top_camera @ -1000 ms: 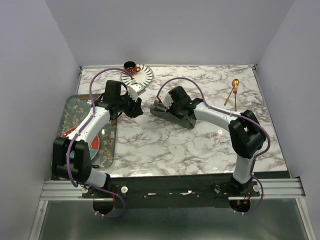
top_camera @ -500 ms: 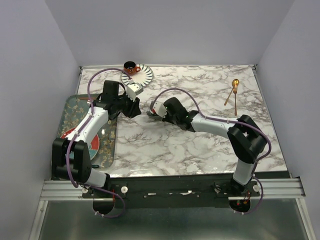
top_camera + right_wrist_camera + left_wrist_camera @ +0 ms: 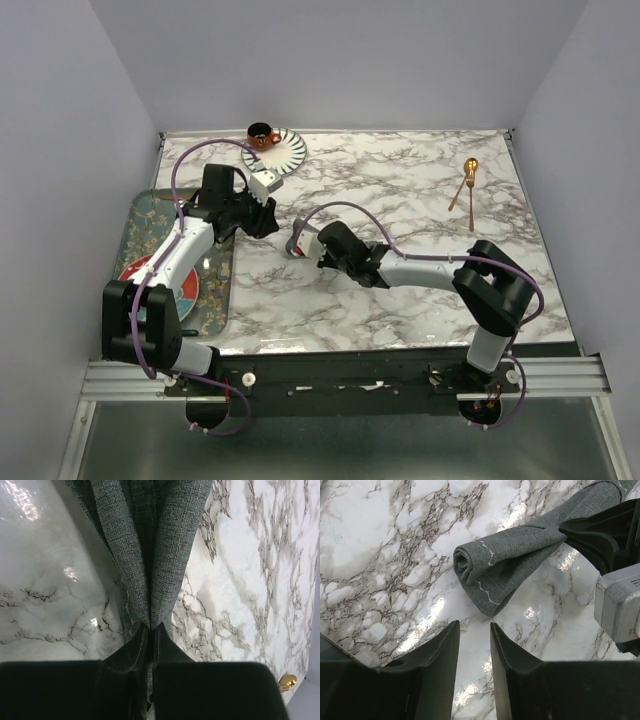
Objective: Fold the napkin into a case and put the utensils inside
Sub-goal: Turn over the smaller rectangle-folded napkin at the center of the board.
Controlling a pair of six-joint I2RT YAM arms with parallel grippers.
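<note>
The dark grey napkin [image 3: 505, 562] lies bunched into a loose roll on the marble table [image 3: 420, 290]. My right gripper [image 3: 151, 629] is shut on the middle of it, and the cloth [image 3: 150, 545] hangs away from the pinched fingertips. In the top view this gripper [image 3: 302, 244] is left of the table's middle and hides most of the cloth. My left gripper [image 3: 474, 630] is open and holds nothing; it hovers just short of the roll's free end, without touching it. In the top view it [image 3: 268, 222] is close beside the right one. The two gold utensils [image 3: 468, 183] lie crossed at the far right.
An orange cup [image 3: 262, 133] stands on a striped saucer [image 3: 285, 152] at the far left edge. A patterned tray [image 3: 150, 230] with a red plate [image 3: 185, 290] sits on the table's left side, under the left arm.
My right gripper has pulled the napkin toward the near left, and the long flat cloth has bunched up under it. The left gripper has shifted slightly left and stays open.
</note>
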